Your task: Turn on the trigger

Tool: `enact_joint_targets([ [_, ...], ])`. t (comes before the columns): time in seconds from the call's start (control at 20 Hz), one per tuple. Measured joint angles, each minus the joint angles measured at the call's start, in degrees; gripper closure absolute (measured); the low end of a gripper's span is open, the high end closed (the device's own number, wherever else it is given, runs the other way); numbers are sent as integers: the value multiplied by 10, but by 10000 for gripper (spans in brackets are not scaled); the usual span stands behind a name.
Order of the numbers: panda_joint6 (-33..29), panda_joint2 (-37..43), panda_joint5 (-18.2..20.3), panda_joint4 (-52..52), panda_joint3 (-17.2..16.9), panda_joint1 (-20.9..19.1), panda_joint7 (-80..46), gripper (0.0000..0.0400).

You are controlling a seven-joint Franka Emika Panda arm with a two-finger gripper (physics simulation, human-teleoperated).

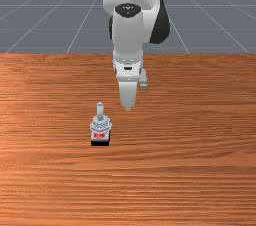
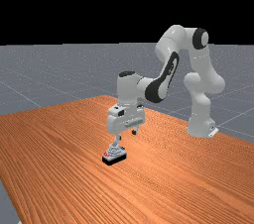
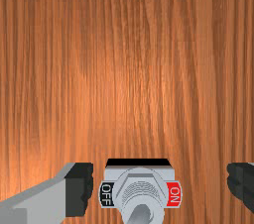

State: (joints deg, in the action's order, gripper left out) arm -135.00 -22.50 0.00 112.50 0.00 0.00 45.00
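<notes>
"Wrist view, entry one: which way does the switch (image 3: 141, 176) lie from the hand (image 3: 159, 186)?"

"Below and to one side, toward the front view's left; near. Long axis: OFF plate (image 3: 106, 194) to ON plate (image 3: 173, 195), parallel to the spread of the fingers (image 3: 81, 188). ON end set away from the arm's base (image 2: 201, 116)."

"Location?"

"Worktop (image 1: 200, 170), left of the front view's middle, well in from the edge nearest that base."

"State of the hand?"

"Fingers wide apart, nothing pinched."

"Appearance of the switch?"

"Pale grey, one ribbed collar (image 3: 141, 191), one black foot (image 3: 139, 162), one stubby round lever (image 1: 100, 111). Plates: one red, one black, pale lettering. Lever's exact lean: cannot tell."

"Next move, by judgement?"

"Shift sideways to the lever, lower, push toward ON. Likely fault: a fingertip catching the collar and sliding the whole piece."
</notes>
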Motion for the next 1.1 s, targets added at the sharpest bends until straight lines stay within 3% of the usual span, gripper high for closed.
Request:
enact_joint_targets([
  [0.05, 0, 0, 0, 0, 0, 0, 0, 151],
  [0.1, 0, 0, 0, 0, 0, 0, 0, 242],
  [0.15, 1, 1, 1, 2, -2, 1, -10, 147],
  [0.2, 1, 1, 2, 3, -3, 2, -17, 89],
  [0.3, 1, 1, 3, 5, -4, 2, -23, 33],
  [0.35, -44, 38, -13, 91, -37, 25, -152, 175],
  [0.4, -60, 53, -23, 152, -68, 42, -280, 262],
  [0.5, -33, 52, -6, 188, -111, 69, -522, 348],
  [0.6, 13, 43, 36, 179, -137, 85, -713, 380],
  [0.7, 37, 38, 61, 171, -145, 86, -784, 393],
  [1.1, 35, 1, 91, 154, -141, 82, -814, 400],
])
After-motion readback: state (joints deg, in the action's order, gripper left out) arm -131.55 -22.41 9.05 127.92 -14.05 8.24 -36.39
